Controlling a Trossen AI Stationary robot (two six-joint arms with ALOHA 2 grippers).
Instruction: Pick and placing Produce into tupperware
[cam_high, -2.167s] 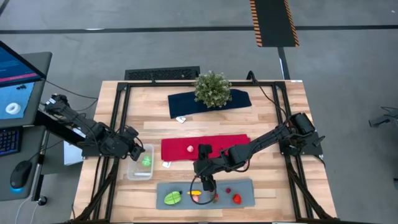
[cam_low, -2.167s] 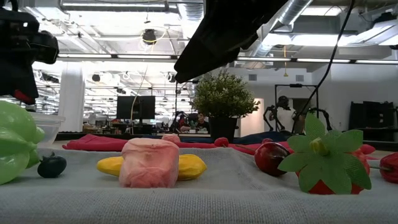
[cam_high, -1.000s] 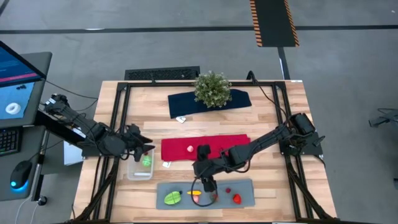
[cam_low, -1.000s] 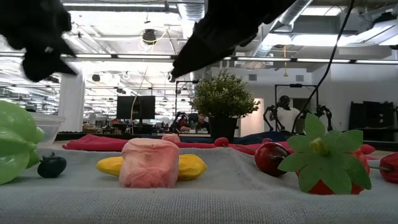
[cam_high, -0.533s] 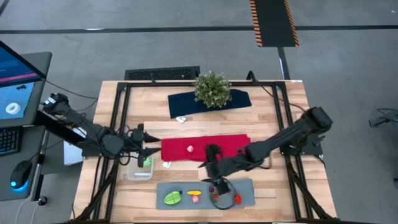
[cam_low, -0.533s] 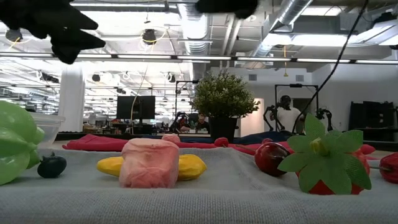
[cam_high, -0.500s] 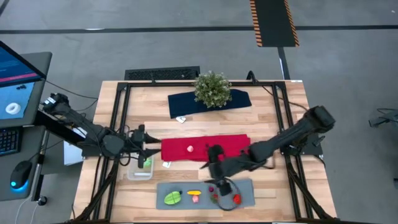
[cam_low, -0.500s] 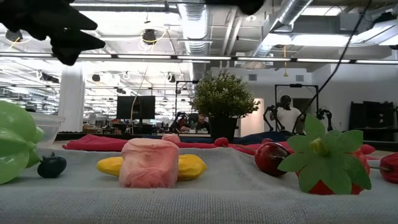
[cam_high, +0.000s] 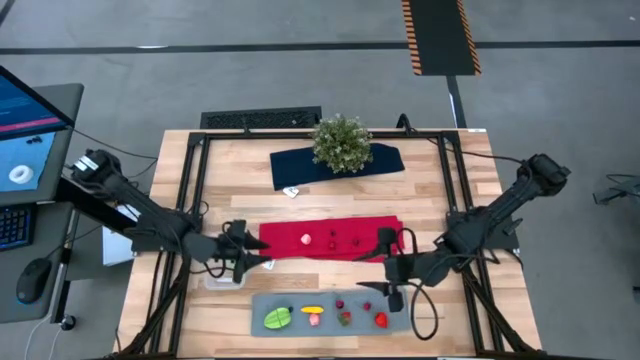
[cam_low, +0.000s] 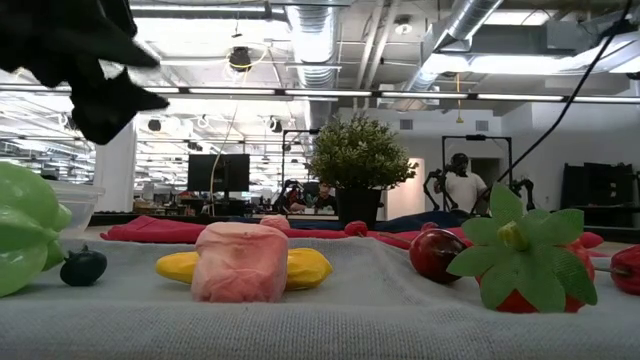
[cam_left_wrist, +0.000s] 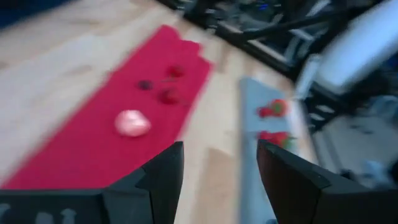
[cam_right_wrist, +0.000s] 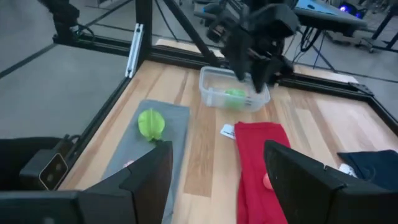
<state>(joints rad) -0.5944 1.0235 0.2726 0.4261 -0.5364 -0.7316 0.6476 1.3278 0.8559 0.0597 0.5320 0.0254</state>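
The clear tupperware (cam_high: 222, 275) (cam_right_wrist: 234, 91) stands at the table's left with a green piece of produce (cam_right_wrist: 235, 94) inside. My left gripper (cam_high: 250, 262) (cam_right_wrist: 256, 70) hovers open past its right end, by the red cloth's left edge, holding nothing. More produce lies on the grey mat (cam_high: 395, 300): a green leafy piece (cam_high: 278, 318), a yellow one (cam_high: 312, 310), a pink one (cam_low: 238, 262), and strawberries (cam_high: 381, 320). A pink piece (cam_high: 305, 239) and dark berries (cam_high: 333, 238) rest on the red cloth (cam_high: 290, 240). My right gripper (cam_high: 385, 287) hangs open above the mat's right part.
A potted plant (cam_high: 341, 143) stands on a dark blue cloth (cam_high: 385, 158) at the far middle. A black metal frame (cam_high: 190, 190) runs along the table's edges. Bare wood lies between the two cloths and to the right of the mat.
My right gripper has risen and swung from over the mat's left half toward the table's right edge, uncovering the red cloth's middle. My left gripper has moved right and toward the near edge, passing beyond the tupperware's right end. The left has opened wider; the right stays open.
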